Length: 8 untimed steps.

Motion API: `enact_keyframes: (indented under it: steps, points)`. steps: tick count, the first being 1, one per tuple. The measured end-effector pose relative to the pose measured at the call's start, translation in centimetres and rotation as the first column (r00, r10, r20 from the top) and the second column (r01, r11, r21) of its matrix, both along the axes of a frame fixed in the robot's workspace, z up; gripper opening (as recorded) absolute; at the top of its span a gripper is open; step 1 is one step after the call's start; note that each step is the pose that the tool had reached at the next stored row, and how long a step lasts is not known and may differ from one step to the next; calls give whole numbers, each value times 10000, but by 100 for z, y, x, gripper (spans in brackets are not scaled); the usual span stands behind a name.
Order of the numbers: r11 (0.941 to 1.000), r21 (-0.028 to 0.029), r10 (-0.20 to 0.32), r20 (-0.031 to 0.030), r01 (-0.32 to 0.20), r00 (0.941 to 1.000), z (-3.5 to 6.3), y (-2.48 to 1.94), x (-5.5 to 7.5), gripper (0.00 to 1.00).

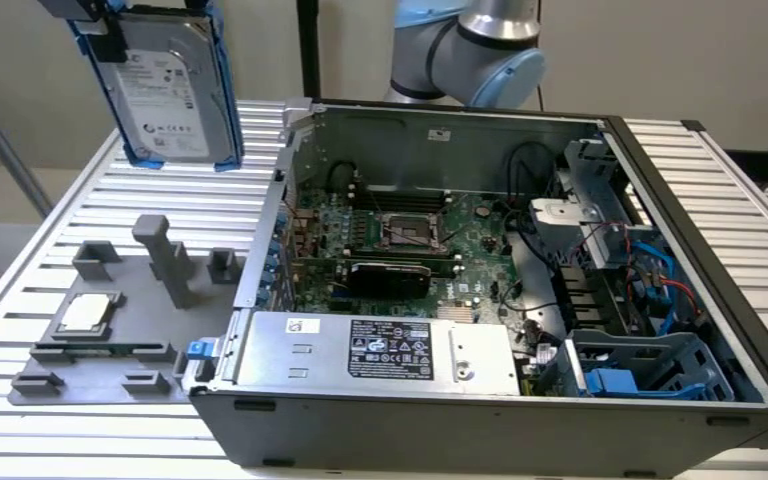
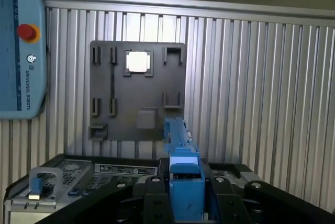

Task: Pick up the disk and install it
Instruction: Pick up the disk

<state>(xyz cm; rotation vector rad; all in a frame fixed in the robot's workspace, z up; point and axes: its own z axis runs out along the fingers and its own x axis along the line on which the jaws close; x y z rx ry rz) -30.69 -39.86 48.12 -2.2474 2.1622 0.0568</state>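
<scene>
The first half of the work looks done and the second half not: the disk [image 1: 171,85] is off the counter [image 1: 91,445] and hangs high in the air, but it is not yet in the case [image 1: 491,430]. The hand [image 2: 184,205] is clenched on it. In the wrist view its black fingers [image 2: 154,203] press on both sides of the blue frame, and in the exterior view it grips the disk at the upper end. The disk is above the grey tray [image 1: 91,390], at the exterior view's left of the open case and well apart from it. A small square chip [image 1: 87,312] lies on the tray, and I judge the tall free post there is where the disk stood. Inside the case I see the board, the power box [image 1: 371,350] at the front and a blue-grey cage [image 1: 651,365] at the exterior view's right corner. I cannot tell which place is for the disk. The disk itself is a flat silver-grey metal box with a white printed label that faces the exterior camera. A bright blue plastic frame runs along its long edges. It hangs nearly upright, a little tilted.
</scene>
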Motion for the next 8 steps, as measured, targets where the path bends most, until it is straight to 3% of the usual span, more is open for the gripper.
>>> enact_keyframes:
  steps: [4,8]
  points:
    - [10000,47,0,0,0,10000,103,-58,183,0]
    - [9999,154,0,0,0,10000,131,-117,364,0]
